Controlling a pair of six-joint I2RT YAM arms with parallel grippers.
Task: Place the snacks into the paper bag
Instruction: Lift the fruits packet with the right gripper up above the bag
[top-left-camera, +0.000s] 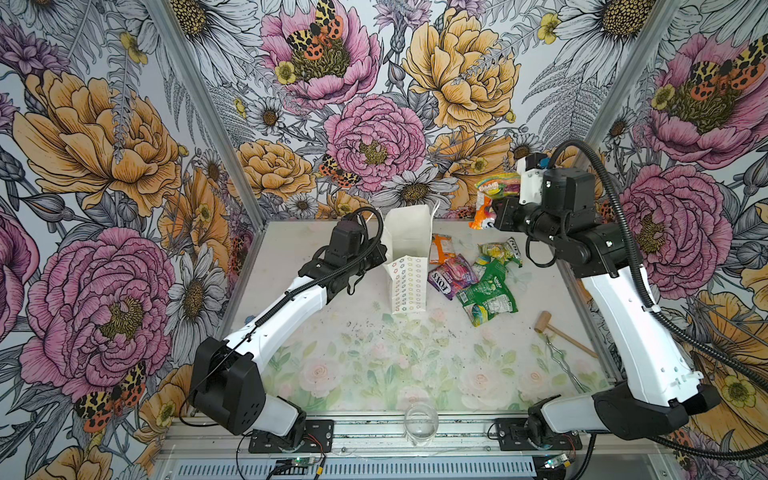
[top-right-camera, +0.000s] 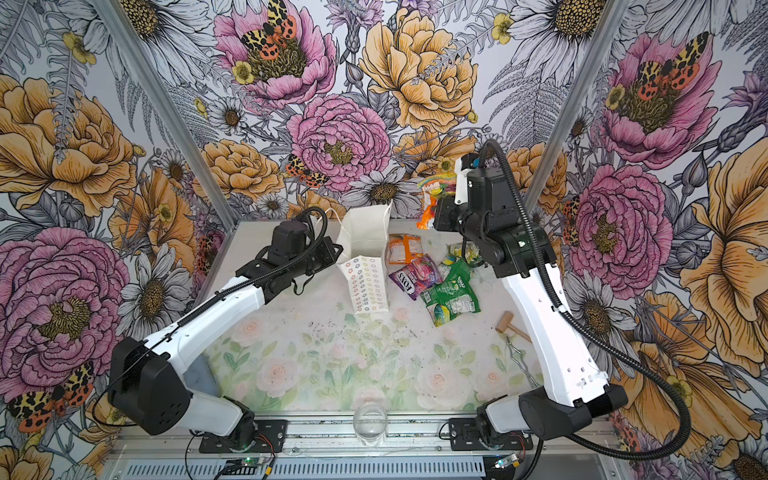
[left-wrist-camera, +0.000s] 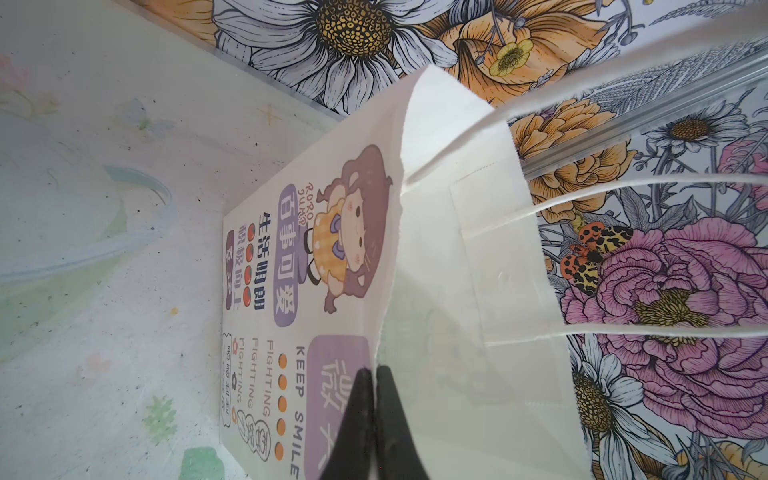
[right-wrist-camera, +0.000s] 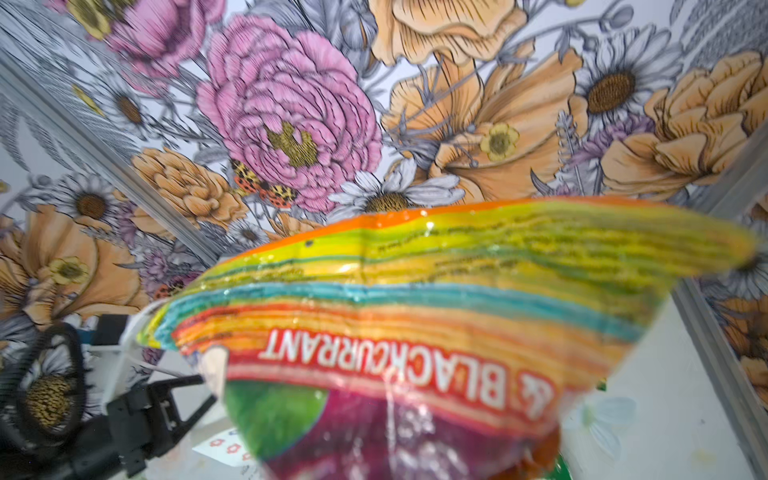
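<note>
Between the jaws of the right end effector: one rainbow packet, glossy, marked BLACKCURRANT. It is pinched at its lower part with the rest standing free, and is raised well clear of the table.

Below that end effector, towards the other arm: paper bag, upright, mouth open, not yet under the packet.

At the left end effector: jaws pressed together on the bag's rim, holding one wall. Cord handles hang loose beyond the pinch.

Beneath the right end effector, beside the bag: remaining snacks overlapping on the table. These are a purple FOX'S packet, green packet, orange packet and yellow-green packet.

Hazards, as judged:
- The slick film, held over a small area, may slide out before it reaches the mouth.
- A wide packet lowered crooked may catch the rim or a handle and fold or tip the light bag, which is held at one point only.
- A release short of the mouth would drop it outside.
</note>
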